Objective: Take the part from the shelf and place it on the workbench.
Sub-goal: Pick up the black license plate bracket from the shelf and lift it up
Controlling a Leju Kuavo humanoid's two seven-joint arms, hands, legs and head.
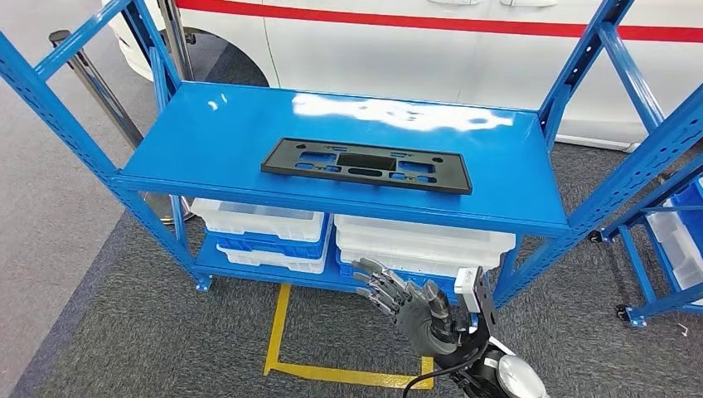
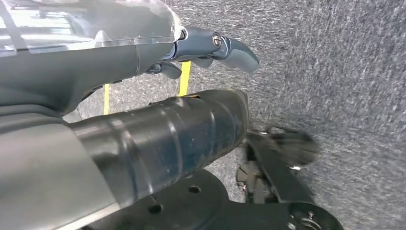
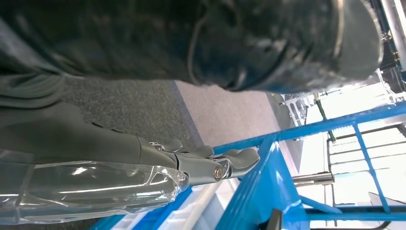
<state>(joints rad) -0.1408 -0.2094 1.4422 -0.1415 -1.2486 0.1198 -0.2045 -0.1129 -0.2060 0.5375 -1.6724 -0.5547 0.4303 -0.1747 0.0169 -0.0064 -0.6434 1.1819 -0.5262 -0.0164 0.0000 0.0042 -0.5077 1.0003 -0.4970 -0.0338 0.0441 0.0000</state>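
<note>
Floor: grey carpet (image 1: 124,332) is seen under the shelf, with paler grey flooring (image 1: 41,191) at the far left and yellow tape lines (image 1: 278,336) marked in front of the shelf.
Post: a metal post (image 1: 99,87) is seen standing at the left, behind the shelf frame.
Shelf: a blue metal shelf (image 1: 207,133) with perforated uprights is placed in the middle; its glossy top board is lit by bright reflections.
Part: a flat black part (image 1: 367,165) with cut-outs is laid on the top board of the shelf, near its front edge, untouched by either robot hand.
Bins: white and blue bins (image 1: 265,236) are stacked on the lower board, side by side.
Vehicle: a white vehicle (image 1: 398,58) with a red stripe is parked behind the shelf.
Second rack: another blue rack (image 1: 655,240) holding a pale bin is seen at the right edge.
Left robot hand (image 2: 210,48): it is hung over the carpet, fingers extended, nothing held.
Right robot hand (image 1: 406,303): it is raised below the front edge of the shelf, fingers spread apart, nothing held.
</note>
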